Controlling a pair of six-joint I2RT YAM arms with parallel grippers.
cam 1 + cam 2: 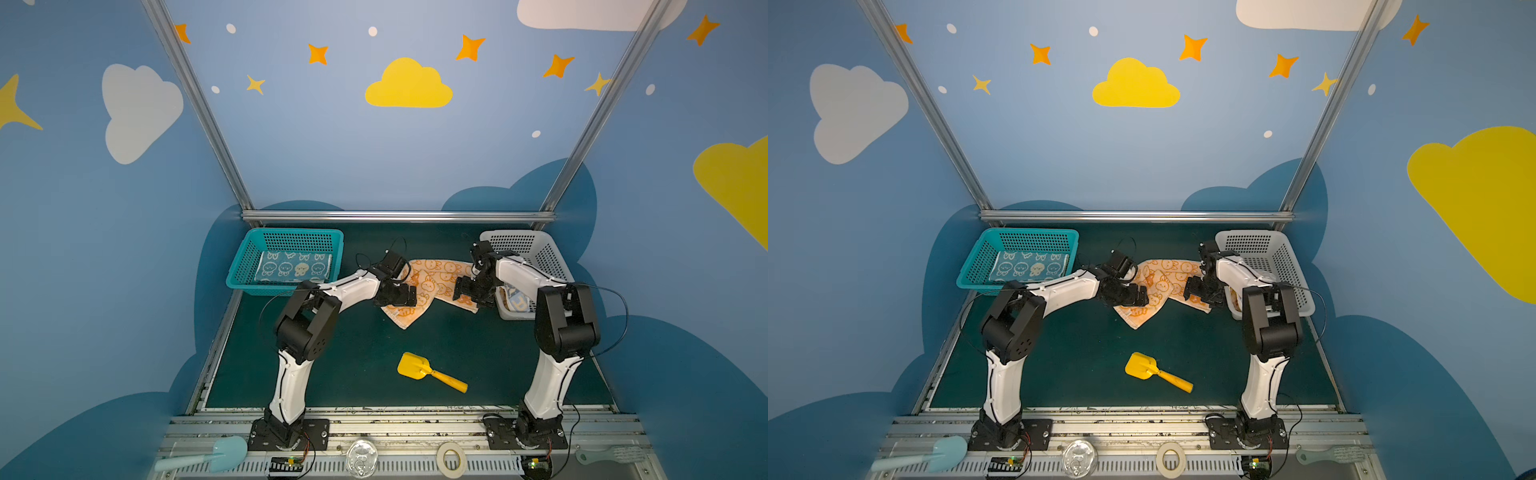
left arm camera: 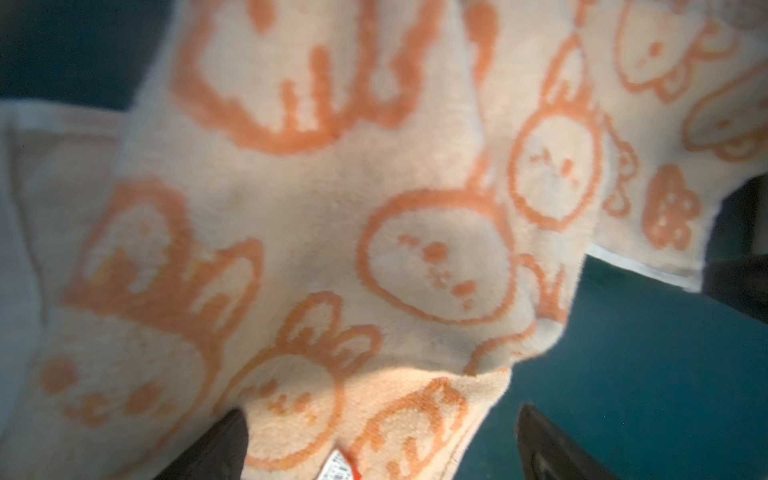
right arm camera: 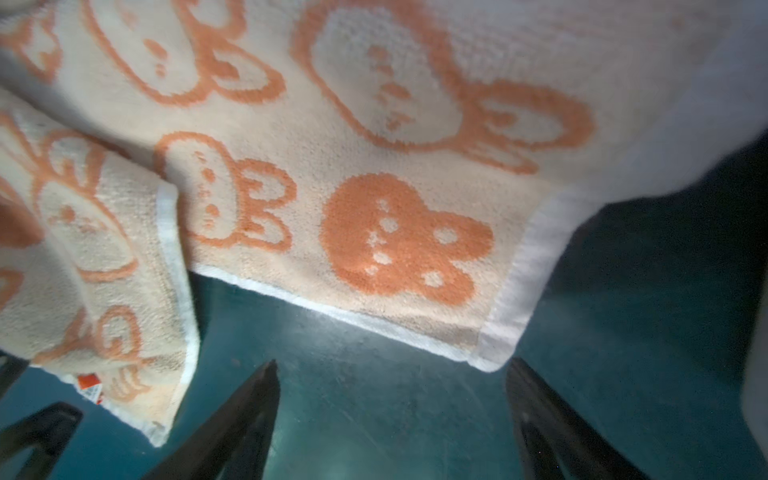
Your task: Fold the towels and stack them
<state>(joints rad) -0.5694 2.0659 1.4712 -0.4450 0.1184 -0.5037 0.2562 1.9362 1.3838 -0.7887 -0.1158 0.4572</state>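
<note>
Starting at the back left corner of the counter (image 1: 332,374): teal basket (image 1: 249,253), blue towel (image 1: 293,268) folded flat inside it, rabbit faces up.

Next, toward the counter's middle: left gripper (image 1: 399,301) hanging low over the left part of the orange towel (image 1: 432,278), jaws spread wide and clamping nothing. Seen from the left wrist, gripper (image 2: 380,411) straddling a turned-over, tagged corner of that towel (image 2: 374,208), one finger (image 2: 216,444) against the cloth, contact hard to judge.

Orange towel itself rumpled on the counter's back middle, between the two baskets, one flap doubled over, a point of cloth reaching toward the front edge.

Well apart, nearer the front edge: yellow shovel (image 1: 430,372) lying flat.

Further right: right gripper (image 1: 465,293) at the towel's right end, also wide open and empty. From the right wrist, gripper (image 3: 390,363) with bare counter between its fingers, hemmed towel (image 3: 374,124) corner just beyond the tips.

At the back right corner: white basket (image 1: 523,243), patterned cloth (image 1: 516,300) inside, mostly hidden by the arm.
</note>
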